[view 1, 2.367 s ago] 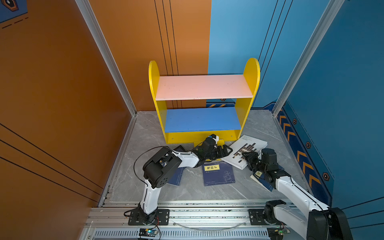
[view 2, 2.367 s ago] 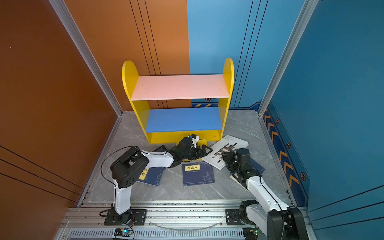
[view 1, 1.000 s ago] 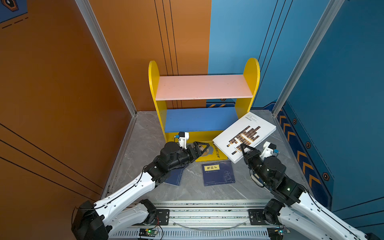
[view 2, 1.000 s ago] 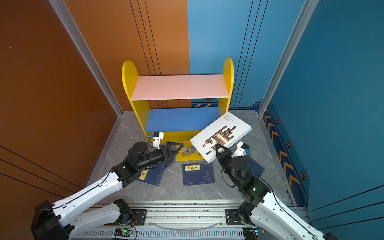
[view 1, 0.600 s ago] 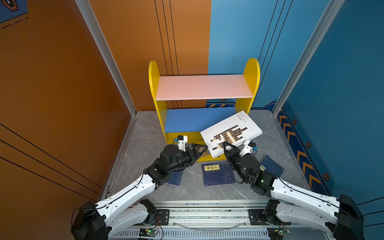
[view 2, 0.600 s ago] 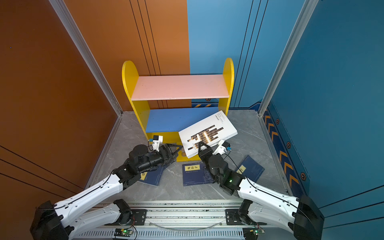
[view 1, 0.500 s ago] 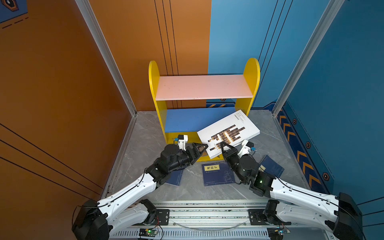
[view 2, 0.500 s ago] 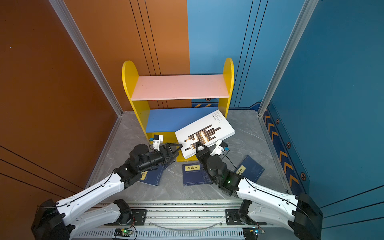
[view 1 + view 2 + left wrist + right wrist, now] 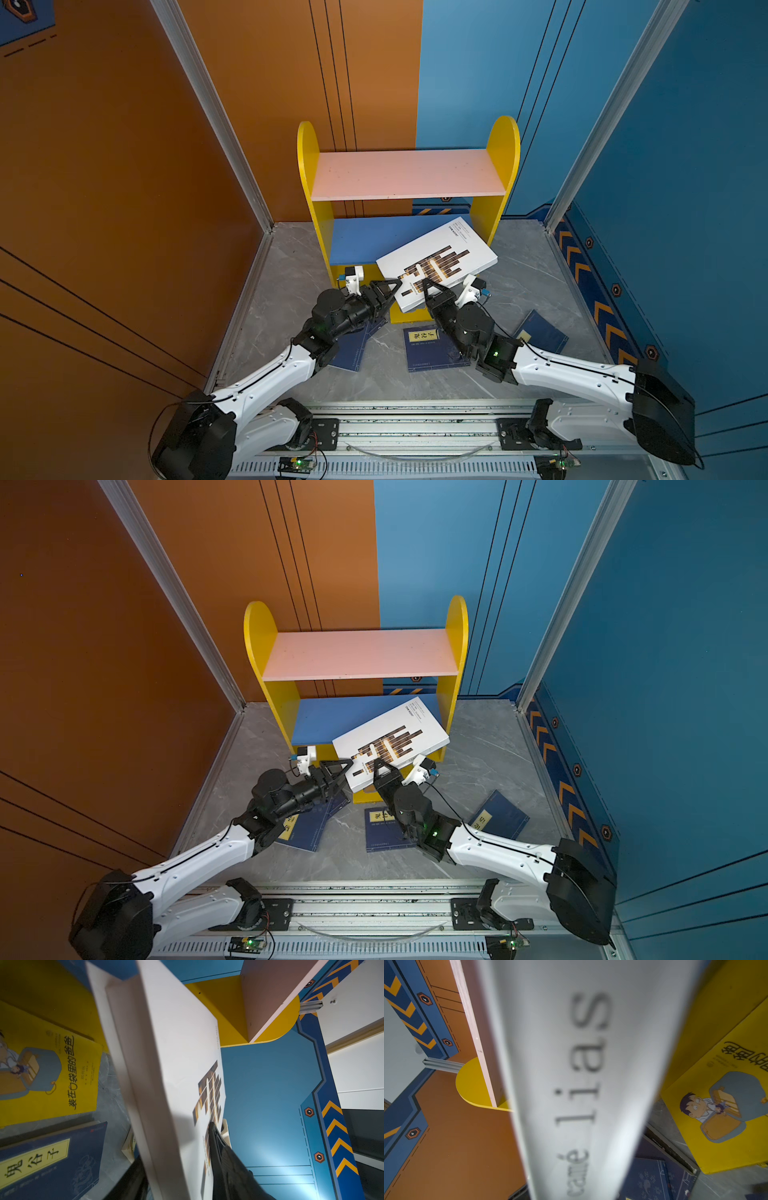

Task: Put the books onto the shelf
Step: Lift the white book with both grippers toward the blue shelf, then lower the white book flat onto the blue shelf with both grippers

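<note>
In both top views the white book [image 9: 440, 257] is held tilted at the centre, overlapping the blue lower board of the shelf [image 9: 307, 166]. Its near edge is gripped by the right tool [image 9: 428, 286]. Its corner is straddled by the left tool [image 9: 394, 286], but a firm clamp cannot be told. Three navy books [image 9: 498, 816] are seen on the surface [image 9: 286, 291] below.

In the left wrist view the yellow book [image 9: 47, 1076] is shown at left, beside the white cover.

In the right wrist view the middle is blocked by the blurred spine.
</note>
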You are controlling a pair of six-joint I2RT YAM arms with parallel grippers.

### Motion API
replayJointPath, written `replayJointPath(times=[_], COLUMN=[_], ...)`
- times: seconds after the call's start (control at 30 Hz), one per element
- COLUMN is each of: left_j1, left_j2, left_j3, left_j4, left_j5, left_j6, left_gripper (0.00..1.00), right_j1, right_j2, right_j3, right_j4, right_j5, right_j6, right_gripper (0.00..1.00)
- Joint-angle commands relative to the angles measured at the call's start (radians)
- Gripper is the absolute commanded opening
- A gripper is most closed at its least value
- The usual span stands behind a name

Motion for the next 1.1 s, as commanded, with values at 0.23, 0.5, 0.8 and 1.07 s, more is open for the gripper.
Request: replayJointPath(times=[0.23, 0.5, 0.8, 1.07], left_j1=[0.157, 0.255, 0.282, 0.284], left_j2=[0.144, 0.273, 0.532, 0.62], left_j3=[0.067, 0.192, 0.464, 0.653], left_j4=[0.209, 0.155, 0.091, -0.249], left_j5=[0.167, 0.263, 0.392, 0.288], left_j6=[-0.084, -0.017, 0.039, 0.316], left_gripper=[0.28, 0.3, 0.28, 0.33], right_j1=[-0.092, -0.242, -0.458, -0.602], right_j2=[0.248, 0.221, 0.067, 0.206], right_j3=[0.129, 0.12, 0.192, 0.318], right_j4=[0.211, 0.032, -0.393, -0.373], right_j5=[-0.172, -0.245, -0.32, -0.596], right_j6=[0.101, 0.051, -0.302, -0.569], right_gripper=[0.39, 0.75, 0.86, 0.94])
